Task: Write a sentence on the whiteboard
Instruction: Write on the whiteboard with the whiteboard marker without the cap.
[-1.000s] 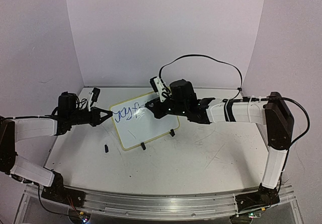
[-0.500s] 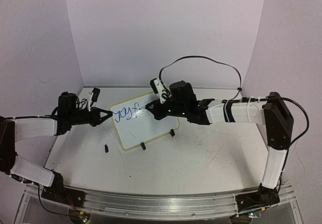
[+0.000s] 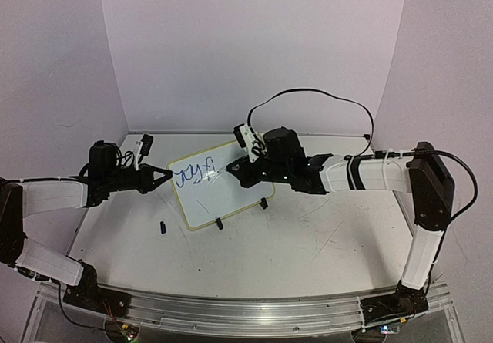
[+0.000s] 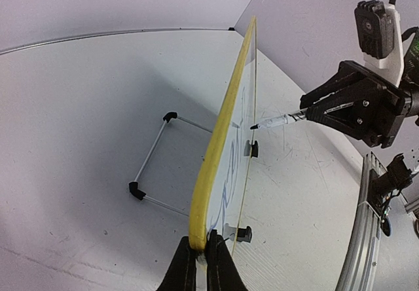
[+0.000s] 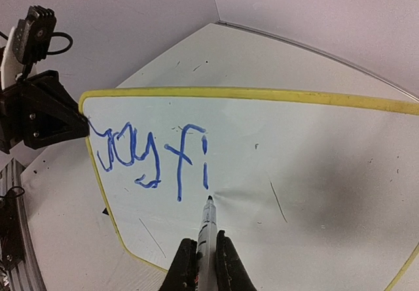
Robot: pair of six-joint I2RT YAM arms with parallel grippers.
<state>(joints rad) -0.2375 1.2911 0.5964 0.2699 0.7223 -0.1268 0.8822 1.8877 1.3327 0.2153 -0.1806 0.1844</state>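
The whiteboard (image 3: 223, 196) stands tilted on the table, with a pale yellow frame and blue writing (image 5: 150, 157) at its upper left. My left gripper (image 3: 163, 175) is shut on the board's left edge, and the left wrist view shows it pinching the yellow frame (image 4: 201, 242). My right gripper (image 3: 236, 170) is shut on a marker (image 5: 207, 229). The marker tip is at the board's surface, just below the last blue stroke. I cannot tell whether it touches. The marker also shows in the left wrist view (image 4: 278, 119).
A small black cap (image 3: 163, 226) lies on the table in front of the board's left corner. Two black clip feet (image 3: 219, 223) hold the board's lower edge. A wire stand (image 4: 154, 167) props it from behind. Walls close the back and both sides.
My right wrist has shifted slightly right and down, and the marker tip has moved with it down the board. The left gripper and the board have not moved.
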